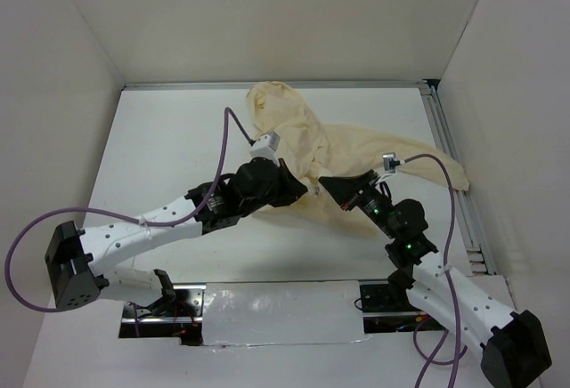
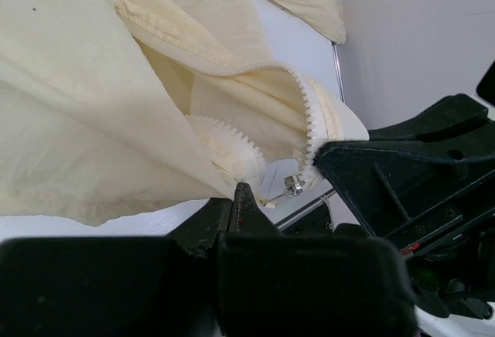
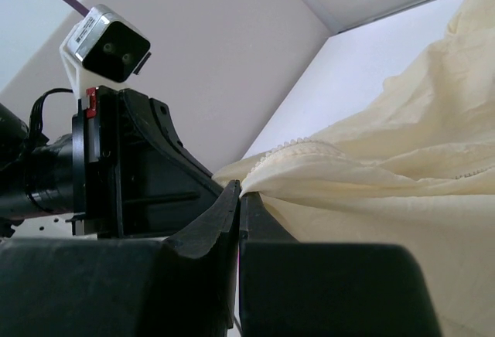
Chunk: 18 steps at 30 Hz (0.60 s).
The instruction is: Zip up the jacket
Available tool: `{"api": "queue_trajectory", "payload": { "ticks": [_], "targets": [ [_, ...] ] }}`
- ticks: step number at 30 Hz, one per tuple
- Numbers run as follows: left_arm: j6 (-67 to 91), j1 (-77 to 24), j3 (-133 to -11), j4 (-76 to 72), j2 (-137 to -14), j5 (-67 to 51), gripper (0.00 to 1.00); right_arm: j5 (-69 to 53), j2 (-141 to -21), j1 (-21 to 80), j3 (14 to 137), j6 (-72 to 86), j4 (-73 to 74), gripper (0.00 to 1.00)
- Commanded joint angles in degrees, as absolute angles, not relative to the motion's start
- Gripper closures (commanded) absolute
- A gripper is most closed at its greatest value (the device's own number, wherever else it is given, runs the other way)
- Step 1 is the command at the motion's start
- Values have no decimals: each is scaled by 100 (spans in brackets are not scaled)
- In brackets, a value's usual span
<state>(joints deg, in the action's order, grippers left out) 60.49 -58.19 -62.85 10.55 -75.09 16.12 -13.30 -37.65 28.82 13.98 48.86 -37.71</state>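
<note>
The pale cream jacket [image 1: 307, 134] lies crumpled at the back middle of the white table, lifted at its near edge. My left gripper [image 1: 301, 190] is shut on the fabric at the bottom of one zipper side [image 2: 224, 137]. In the left wrist view its jaws [image 2: 240, 186] pinch the cloth just left of the small metal zipper slider [image 2: 294, 188]. The other row of white teeth [image 2: 311, 124] curves up beside the slider. My right gripper [image 1: 326, 183] faces the left one, a few centimetres away. Its jaws [image 3: 240, 194] are shut on the jacket [image 3: 402, 159] edge below a zipper row [image 3: 298, 146].
White walls [image 1: 80, 59] enclose the table on three sides. A metal rail [image 1: 454, 165] runs along the right edge. The left arm's camera [image 3: 104, 43] and gripper body fill the left of the right wrist view. Purple cables [image 1: 233, 130] loop above both arms.
</note>
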Motion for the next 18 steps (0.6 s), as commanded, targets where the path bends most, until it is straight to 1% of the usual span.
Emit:
{"api": "queue_trajectory", "payload": {
  "ticks": [1, 5, 9, 18],
  "targets": [
    [6170, -5818, -6205, 748, -7172, 1854, 100, -1318, -3516, 2857, 1240, 4948, -3700, 100],
    [6170, -5792, -6109, 424, -7040, 1925, 100, -1310, -3428, 2848, 1090, 5071, -3771, 100],
    [5986, -5608, -6030, 97, -6961, 1470, 100, -1283, -3366, 2839, 1072, 5054, -3823, 100],
    [6038, -5581, -6135, 185, -7102, 1389, 100, -1230, -3454, 2839, 1151, 5089, -4166, 100]
  ]
}}
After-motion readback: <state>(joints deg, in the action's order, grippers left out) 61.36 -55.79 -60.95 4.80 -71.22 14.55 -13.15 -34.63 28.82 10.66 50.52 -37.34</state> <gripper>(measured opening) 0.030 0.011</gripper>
